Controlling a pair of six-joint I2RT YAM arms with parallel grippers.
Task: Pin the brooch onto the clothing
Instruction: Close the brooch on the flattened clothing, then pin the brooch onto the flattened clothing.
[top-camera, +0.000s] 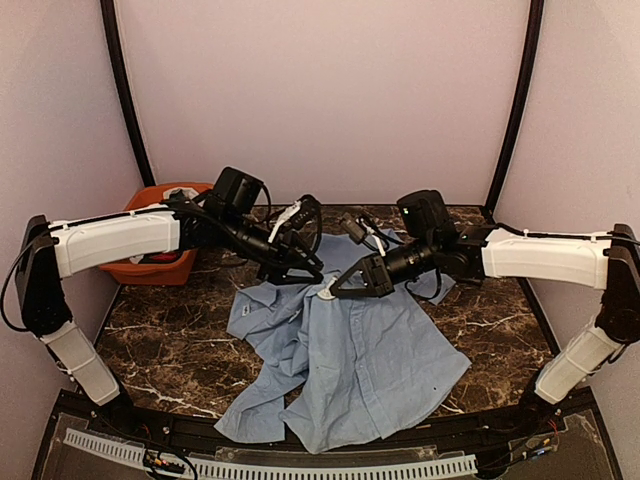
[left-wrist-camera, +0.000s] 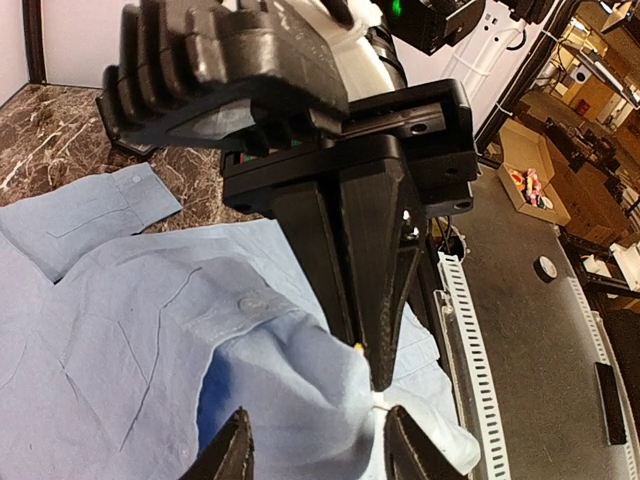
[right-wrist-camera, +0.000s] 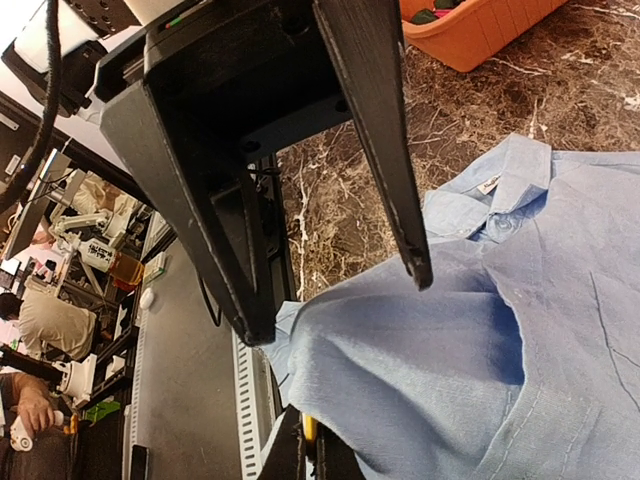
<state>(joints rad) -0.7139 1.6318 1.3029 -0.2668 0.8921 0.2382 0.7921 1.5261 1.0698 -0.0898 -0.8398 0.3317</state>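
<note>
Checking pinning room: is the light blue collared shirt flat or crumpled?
Crumpled: the light blue collared shirt lies rumpled on the marble table, one fold tented up.

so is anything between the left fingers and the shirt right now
Nothing visible lies between them: the left gripper is open, its fingers either side of a raised fold of the shirt. The right gripper, fingers shut, meets the same fold just ahead of them, so that spot is crowded.
</note>
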